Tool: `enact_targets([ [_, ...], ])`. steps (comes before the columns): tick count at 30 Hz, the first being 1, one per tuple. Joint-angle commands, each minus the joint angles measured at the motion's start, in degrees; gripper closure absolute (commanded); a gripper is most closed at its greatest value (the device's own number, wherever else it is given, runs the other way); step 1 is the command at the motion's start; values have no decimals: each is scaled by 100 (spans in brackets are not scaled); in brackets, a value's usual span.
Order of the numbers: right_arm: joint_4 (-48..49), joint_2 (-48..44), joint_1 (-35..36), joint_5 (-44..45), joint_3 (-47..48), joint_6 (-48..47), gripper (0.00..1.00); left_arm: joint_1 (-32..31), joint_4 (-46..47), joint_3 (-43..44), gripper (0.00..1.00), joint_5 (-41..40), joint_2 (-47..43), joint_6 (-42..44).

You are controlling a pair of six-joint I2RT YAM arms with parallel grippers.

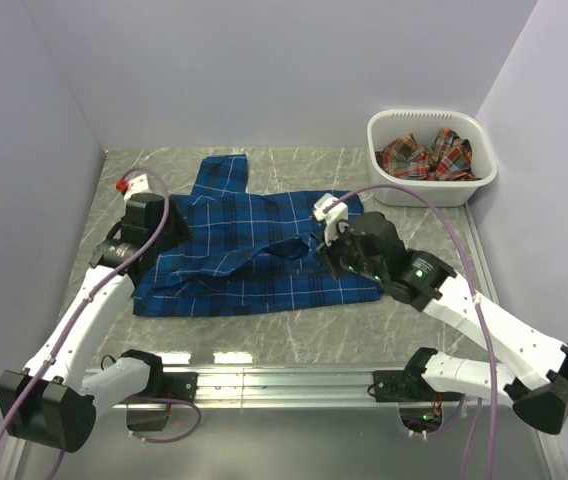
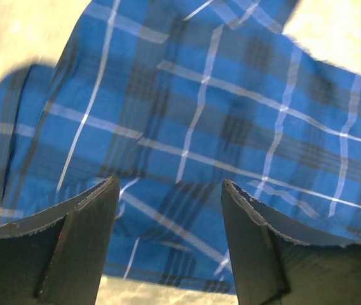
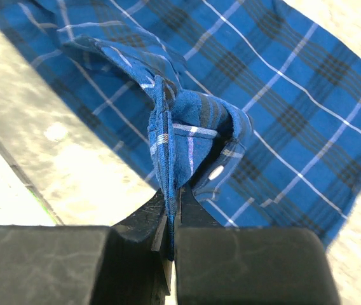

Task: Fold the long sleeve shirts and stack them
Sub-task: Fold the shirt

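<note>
One blue shirt (image 1: 264, 215), right hand (image 3: 171, 213) pinching; left hand (image 2: 169, 181) seemingly empty.

basket (image 1: 434, 188): white plastic, far right corner of the worktop
worktop (image 1: 294, 325): grey, marbled
walls (image 1: 294, 70): pale, plain, on three sides
rail (image 1: 284, 380): metal, along near edge

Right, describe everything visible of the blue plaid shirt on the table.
The royal-blue plaid cloth shirt, crossed by navy bands and thin white lines, lies spread and rumpled on the grey marbled tabletop, one sleeve pointing toward the back wall. The right arm's fingers are shut on a gathered fold at its right-hand part, raised into a ridge; what looks like a white button sits beside it. The left arm's fingers stand open over its left end, gripping nothing.
</note>
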Motion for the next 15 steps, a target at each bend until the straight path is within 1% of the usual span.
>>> enact_targets([
  [1,-101,319,28,420,630,-292,100,287,-113,-488,30,355,-257,-775],
  [5,-101,337,28,683,763,-398,100,743,185,-1096,30,714,-363,-1127],
  [7,-84,293,19,972,816,-389,100,902,440,-1420,30,943,-354,-1416],
  [11,-40,311,11,1281,948,-267,100,1254,845,-1931,33,1058,-442,-1936],
  [15,-5,722,-51,1519,1150,23,100,1448,1135,-2300,35,1041,-495,-2576],
])
